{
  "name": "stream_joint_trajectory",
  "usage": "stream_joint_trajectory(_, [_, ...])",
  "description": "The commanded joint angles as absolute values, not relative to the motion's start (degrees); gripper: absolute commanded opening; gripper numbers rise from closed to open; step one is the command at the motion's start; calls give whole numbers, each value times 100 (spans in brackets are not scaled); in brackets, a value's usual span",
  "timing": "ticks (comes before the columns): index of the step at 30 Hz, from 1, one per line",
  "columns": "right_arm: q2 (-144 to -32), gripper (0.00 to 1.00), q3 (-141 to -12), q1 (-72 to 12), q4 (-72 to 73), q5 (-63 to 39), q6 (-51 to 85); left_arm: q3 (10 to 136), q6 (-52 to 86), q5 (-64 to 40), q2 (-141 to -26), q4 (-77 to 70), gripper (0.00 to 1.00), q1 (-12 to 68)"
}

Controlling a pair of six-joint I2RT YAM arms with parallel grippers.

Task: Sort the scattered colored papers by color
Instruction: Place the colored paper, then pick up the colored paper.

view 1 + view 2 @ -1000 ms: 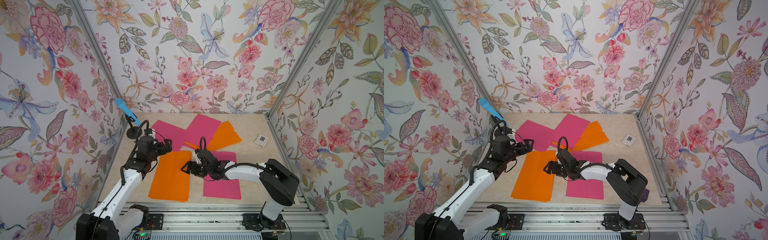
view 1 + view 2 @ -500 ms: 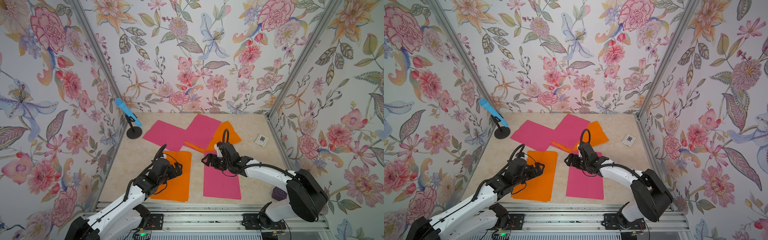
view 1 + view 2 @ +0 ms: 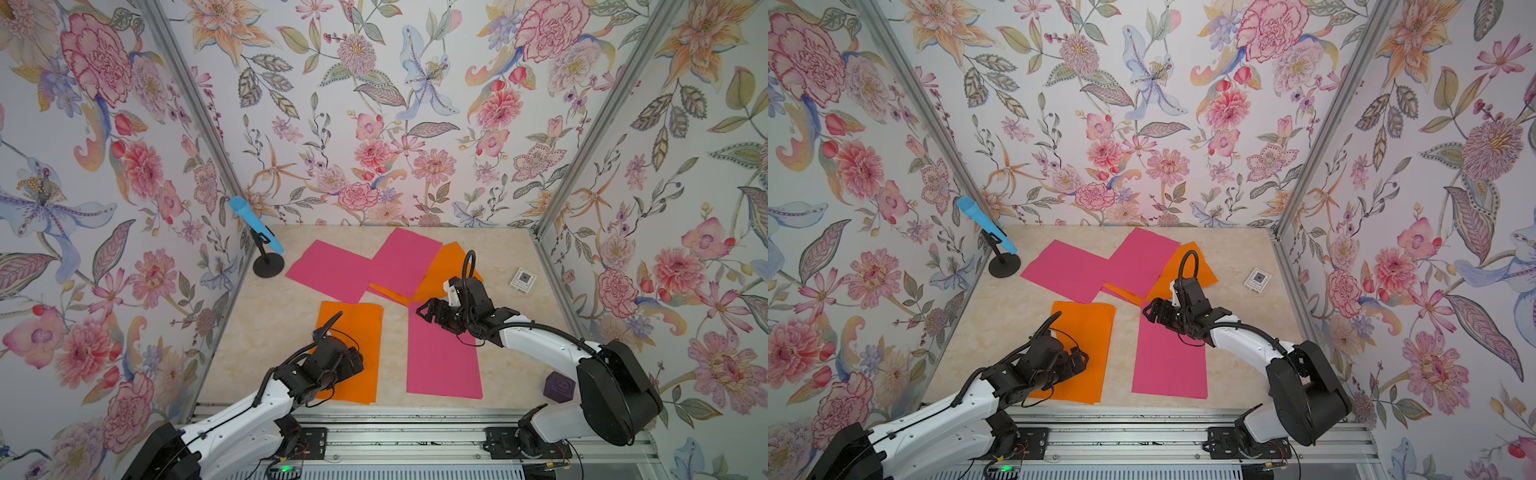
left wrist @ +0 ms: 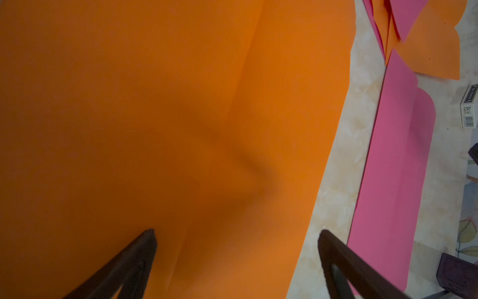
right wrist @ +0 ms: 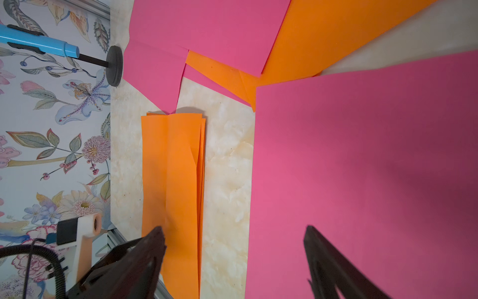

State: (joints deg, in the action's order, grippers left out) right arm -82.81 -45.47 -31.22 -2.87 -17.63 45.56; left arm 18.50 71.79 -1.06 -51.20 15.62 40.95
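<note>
- Top views: I'd call the sort roughly half done. An orange stack (image 3: 353,332) and one pink sheet (image 3: 442,361) lie side by side along the front edge of the desk (image 3: 257,332), with a bare strip between them. A mixed heap (image 3: 399,266) of overlapping pink and orange sheets sits toward the back edge, unsorted.
- Same views: the left claw (image 3: 1080,362) sits low over the near end of the orange stack. The right claw (image 3: 424,313) hovers over the far end of the pink sheet, just beside the heap. Neither one is carrying paper.
- Left wrist: jaws spread wide with nothing between them. Orange stack fills most of the view. One tip is over the orange, the other is out past the stack's edge toward the pink sheet. Can't tell if the tips touch the paper.
- Right wrist: jaws apart here too, and empty. One tip is over the pink sheet, the other lines up with the orange stack across the bare strip. The heap is straight ahead, with an orange corner just meeting the pink sheet's far corner.
- My guess is the right claw goes for the heap next. Tricky part: those sheets lie flat and layered, so it needs to catch a free edge and lift only one colour without dragging its neighbours along.
</note>
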Motion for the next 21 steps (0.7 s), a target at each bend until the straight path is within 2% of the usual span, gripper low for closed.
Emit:
stream_joint_trajectory(1, [-8173,86,-4447,-3041,-353,-1888,4423,1679,7385,31,-5123,1578,100,4158])
stream_joint_trajectory(12, [-8073,88,-4455,-2704,-343,-2114,4339,2673,6855,148,-5120,1690,100,4161])
stream_joint_trajectory(15, [-8074,90,-4493,-2505,-343,-2250,4273,3040,6390,435,-5186,1746,100,4166])
stream_joint_trajectory(19, [-8120,100,-4637,-2223,-343,-2440,4193,3604,5522,1002,-5627,1665,100,4086])
stream_joint_trajectory(21, [-8212,100,-4705,-2030,-224,-2661,4181,3798,5151,998,-5950,1375,100,3900])
